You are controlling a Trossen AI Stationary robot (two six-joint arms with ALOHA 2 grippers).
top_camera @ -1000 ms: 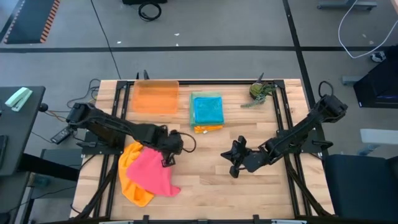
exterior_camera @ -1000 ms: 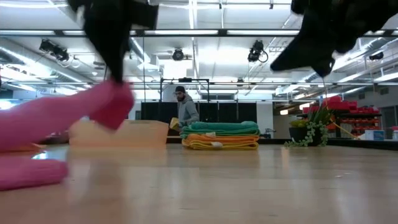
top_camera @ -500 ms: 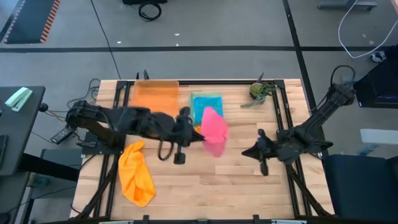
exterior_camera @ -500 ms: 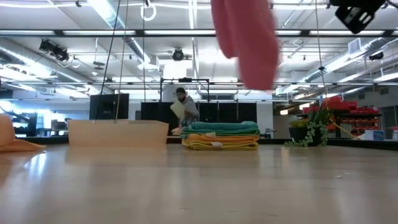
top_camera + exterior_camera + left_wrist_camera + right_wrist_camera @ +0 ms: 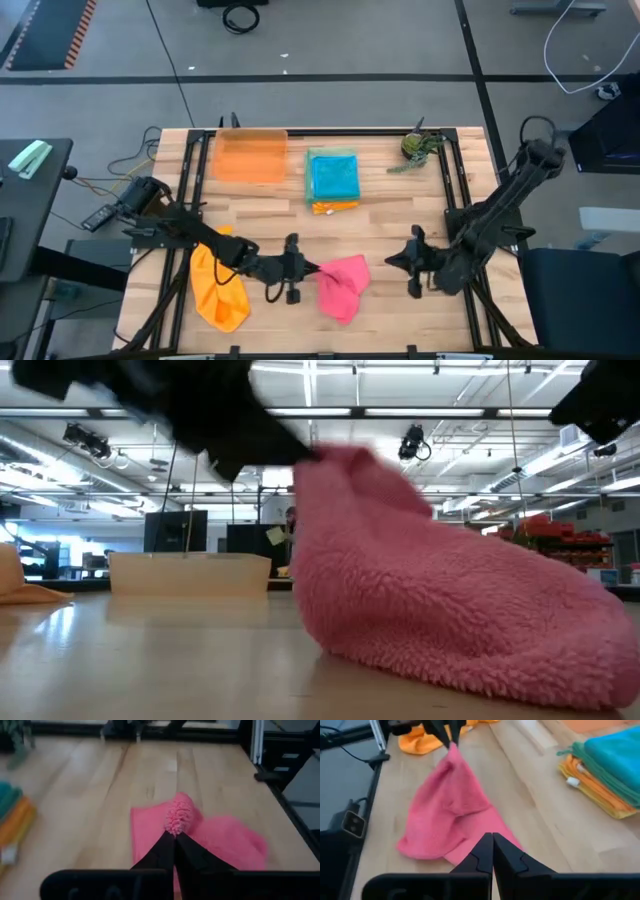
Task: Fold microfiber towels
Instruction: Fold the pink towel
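High view: left gripper point(image 5: 311, 268) jaws pinch pink towel point(image 5: 342, 285); right gripper point(image 5: 388, 261) clenched empty nearby.

Pink towel point(image 5: 342, 284) crumpled near front edge; orange towel point(image 5: 218, 290) bunched left.

The pink towel point(image 5: 450, 625) pinched at the left end effector point(image 5: 174, 836) was a thick, nubby cloth with a deep, looped pile, wholly matt. Under it the bench point(image 5: 400, 215) was pale wooden planking, smooth with a soft sheen. The end effector's fingers point(image 5: 157, 852) looked like matt black plastic. Just behind the left end effector lay the orange towel point(image 5: 218, 288), soft and crumpled, also matt. Well beyond it, the tray point(image 5: 250, 156) looked like smooth, translucent orange plastic, beside a stack of fleecy folded towels point(image 5: 333, 179).
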